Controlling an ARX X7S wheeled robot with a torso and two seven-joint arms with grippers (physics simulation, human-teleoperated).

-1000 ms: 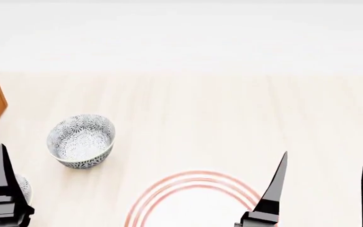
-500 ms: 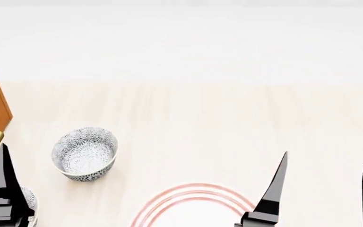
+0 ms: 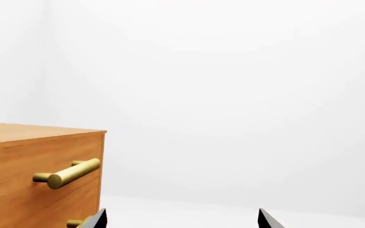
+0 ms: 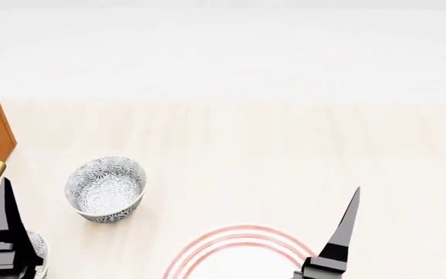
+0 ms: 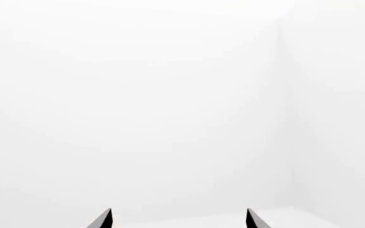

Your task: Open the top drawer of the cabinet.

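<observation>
Head and wrist views. The cabinet (image 3: 40, 175) stands at the left end of the pale surface (image 4: 285, 151), its top drawer (image 3: 17, 166) shut, with the brass handle (image 3: 68, 173) free. The left gripper (image 3: 179, 221) is spread wide; its fingers (image 3: 97, 219) sit below and beside the handle, apart from it. The right gripper (image 4: 405, 232), also wide and empty, hangs well away from the cabinet. A patterned bowl (image 4: 105, 188) rests near the cabinet.

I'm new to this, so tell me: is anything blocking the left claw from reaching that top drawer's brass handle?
Nothing visible. The left gripper is open, with only empty air between it and the top drawer's handle.
</observation>
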